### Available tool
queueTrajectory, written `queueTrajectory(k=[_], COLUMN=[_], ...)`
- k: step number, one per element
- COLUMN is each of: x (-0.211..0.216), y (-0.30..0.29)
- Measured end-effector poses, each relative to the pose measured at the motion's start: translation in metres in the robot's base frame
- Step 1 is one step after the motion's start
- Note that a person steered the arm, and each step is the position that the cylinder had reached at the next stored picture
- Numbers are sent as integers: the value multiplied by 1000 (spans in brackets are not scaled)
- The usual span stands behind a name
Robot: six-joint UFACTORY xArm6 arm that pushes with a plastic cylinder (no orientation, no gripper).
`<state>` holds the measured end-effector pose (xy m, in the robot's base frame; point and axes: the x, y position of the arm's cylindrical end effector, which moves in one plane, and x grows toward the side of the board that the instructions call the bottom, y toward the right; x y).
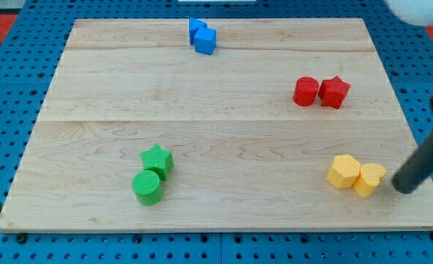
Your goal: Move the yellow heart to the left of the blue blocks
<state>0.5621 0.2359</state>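
Sitting at the view's lower right: my tip (404, 188), just right of the yellow heart (369, 179), small gap, not touching. No gripper here, only the rod, holding nothing. Heart touches a yellow hexagon-like block (343, 171) on its left. Two blue blocks (201, 35) at the surface's (223, 139) top edge, touching each other.

I see the yellow heart (369, 179) lying flat, well toward the view's bottom right of the blue blocks (201, 36). Those two blue pieces sit touching each other: a cube in front, and a second piece behind it whose shape I can't make out.
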Motion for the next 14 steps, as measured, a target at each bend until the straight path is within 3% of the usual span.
queueTrajectory(k=[2,4,5,7,9,10,12,13,14], x=[-7,-52,-15,-77,-149,-177,-173,-196,-222], y=[-59,-124,-93,-98,-161,-157,-236,-287,-281])
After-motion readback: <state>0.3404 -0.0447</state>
